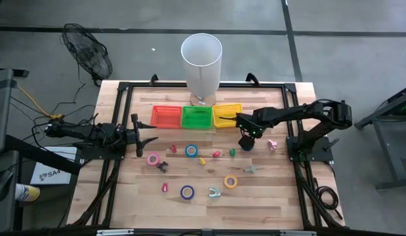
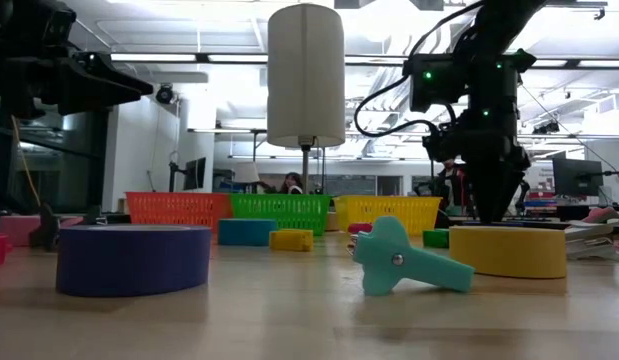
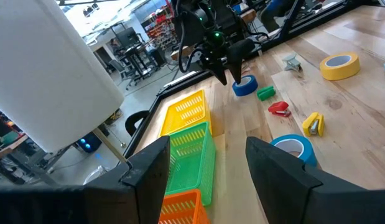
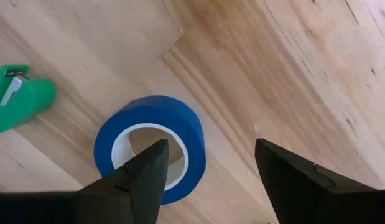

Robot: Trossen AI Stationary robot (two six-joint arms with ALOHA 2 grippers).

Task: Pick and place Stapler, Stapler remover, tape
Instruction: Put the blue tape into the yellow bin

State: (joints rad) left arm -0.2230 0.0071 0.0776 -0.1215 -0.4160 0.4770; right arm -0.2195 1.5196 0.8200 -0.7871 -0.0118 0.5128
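Three baskets (image 1: pixel 195 117) at worktop's far edge look unfilled; tapes, staplers, removers all scattered. Right gripper (image 4: pixel 208 165) wide, straddling blue tape (image 4: pixel 152 146); left gripper (image 1: pixel 152 136) wide, waiting near left edge.

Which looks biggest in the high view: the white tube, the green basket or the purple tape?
1. white tube, though it stands tall toward the camera, so it may look extra big
2. green basket
3. purple tape
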